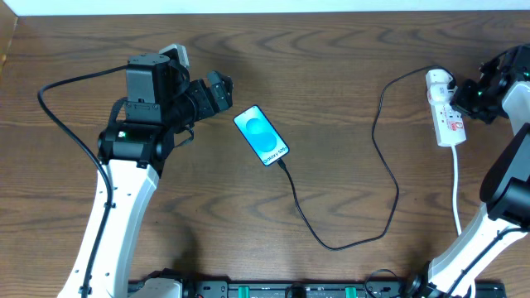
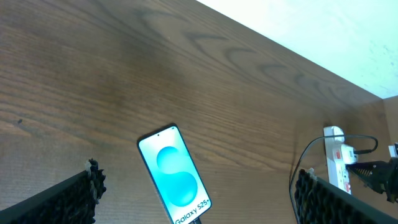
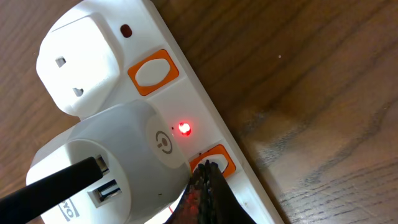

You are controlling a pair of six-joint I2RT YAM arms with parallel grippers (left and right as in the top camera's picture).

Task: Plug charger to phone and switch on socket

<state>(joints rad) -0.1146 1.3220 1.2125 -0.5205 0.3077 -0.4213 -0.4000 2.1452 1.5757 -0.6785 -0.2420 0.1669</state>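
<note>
The phone (image 1: pixel 261 136) lies face up mid-table, its blue screen lit, and also shows in the left wrist view (image 2: pixel 174 183). The charger's black cable (image 1: pixel 385 157) loops from the phone's lower end to the white plug head (image 3: pixel 118 162), which sits in the socket (image 1: pixel 448 120). My left gripper (image 1: pixel 225 93) hovers open just left of the phone, holding nothing. My right gripper (image 3: pixel 208 169) is shut, with its tips pressed on an orange switch (image 3: pixel 222 158) of the socket (image 3: pixel 261 186). A red light (image 3: pixel 184 129) glows beside that switch.
A second white plug (image 3: pixel 78 68) sits in the socket's end outlet, next to another orange switch (image 3: pixel 152 71). The socket's thick white cord (image 1: pixel 456 190) runs toward the table's front edge. The table's far edge meets a white wall (image 2: pixel 323 37).
</note>
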